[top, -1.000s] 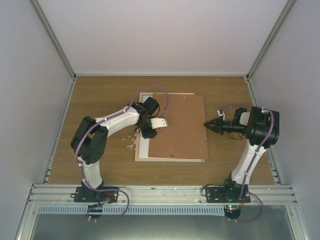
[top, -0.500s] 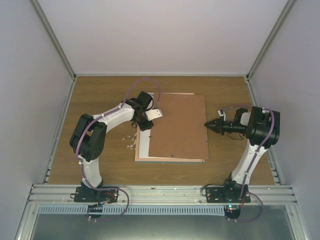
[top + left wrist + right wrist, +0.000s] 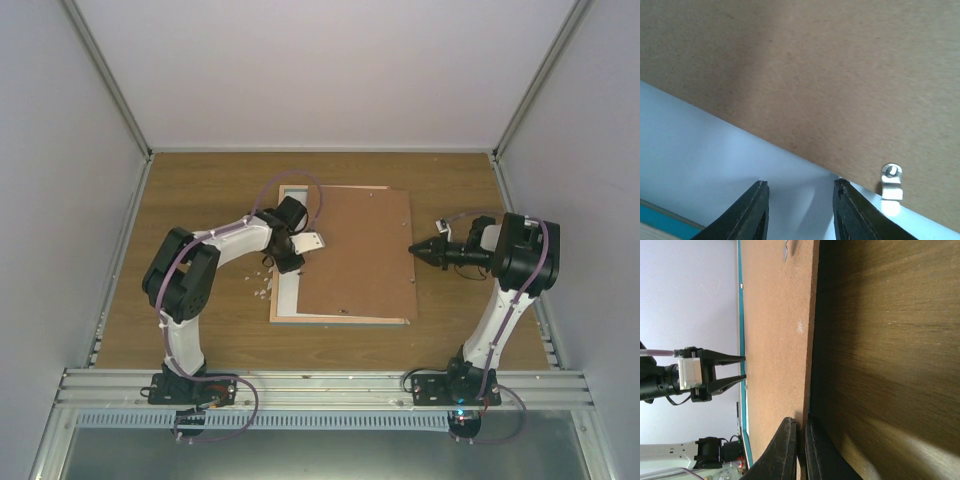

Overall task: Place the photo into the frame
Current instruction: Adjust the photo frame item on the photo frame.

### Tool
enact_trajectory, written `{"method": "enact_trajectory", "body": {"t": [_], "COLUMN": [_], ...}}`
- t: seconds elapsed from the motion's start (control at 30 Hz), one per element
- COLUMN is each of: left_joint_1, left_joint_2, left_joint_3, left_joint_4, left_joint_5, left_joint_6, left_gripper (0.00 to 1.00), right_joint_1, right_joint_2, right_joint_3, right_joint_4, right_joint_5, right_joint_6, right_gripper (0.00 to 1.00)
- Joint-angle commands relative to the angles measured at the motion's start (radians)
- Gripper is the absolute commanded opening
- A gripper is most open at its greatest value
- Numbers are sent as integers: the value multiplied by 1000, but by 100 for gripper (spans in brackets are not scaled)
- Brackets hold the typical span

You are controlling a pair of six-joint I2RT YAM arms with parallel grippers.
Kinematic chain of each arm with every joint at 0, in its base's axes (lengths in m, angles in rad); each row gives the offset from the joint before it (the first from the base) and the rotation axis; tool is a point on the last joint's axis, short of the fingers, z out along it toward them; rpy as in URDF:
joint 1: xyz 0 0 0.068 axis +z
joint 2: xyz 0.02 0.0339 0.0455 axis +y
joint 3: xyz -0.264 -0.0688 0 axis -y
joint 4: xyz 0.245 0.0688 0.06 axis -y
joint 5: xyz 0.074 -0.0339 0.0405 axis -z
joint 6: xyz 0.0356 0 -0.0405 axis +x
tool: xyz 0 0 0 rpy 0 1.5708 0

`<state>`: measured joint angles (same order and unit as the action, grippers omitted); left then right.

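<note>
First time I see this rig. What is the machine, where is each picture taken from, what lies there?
Two robot arms are bolted at the near edge of a wooden table. The wide picture looks down from above and behind them; the other two come from wrist cameras. A brown board lies on a teal frame, a pale sheet showing along its left side. No printed picture shows. The left tool is open over that sheet, holding nothing. The right tool has fingers nearly together at the board's right edge; whether they pinch it is unclear.
</note>
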<state>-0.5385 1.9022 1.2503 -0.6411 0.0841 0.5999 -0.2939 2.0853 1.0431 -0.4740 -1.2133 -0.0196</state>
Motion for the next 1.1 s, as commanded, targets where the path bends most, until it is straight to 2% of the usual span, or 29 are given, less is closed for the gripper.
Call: {"method": "enact_trajectory", "body": {"t": [0.0, 0.77, 0.97, 1.07], "left_joint_1": [-29, -123, -53, 31], "left_joint_2": [-59, -90, -88, -64], "left_joint_3": [-40, -30, 86, 196], "left_joint_4": [-3, -57, -82, -97], "left_joint_5": [-5, 28, 149, 234], "left_joint_6": [17, 28, -6, -42], "left_gripper": [38, 35, 36, 44], "right_joint_1": [-14, -13, -13, -14], "right_joint_2": [35, 31, 34, 33], "right_joint_3": [-12, -14, -10, -7], "right_joint_4": [44, 46, 44, 39], "right_joint_5": [96, 106, 108, 109], "right_joint_6": [-19, -15, -17, -20], "right_gripper": [1, 1, 1, 0]}}
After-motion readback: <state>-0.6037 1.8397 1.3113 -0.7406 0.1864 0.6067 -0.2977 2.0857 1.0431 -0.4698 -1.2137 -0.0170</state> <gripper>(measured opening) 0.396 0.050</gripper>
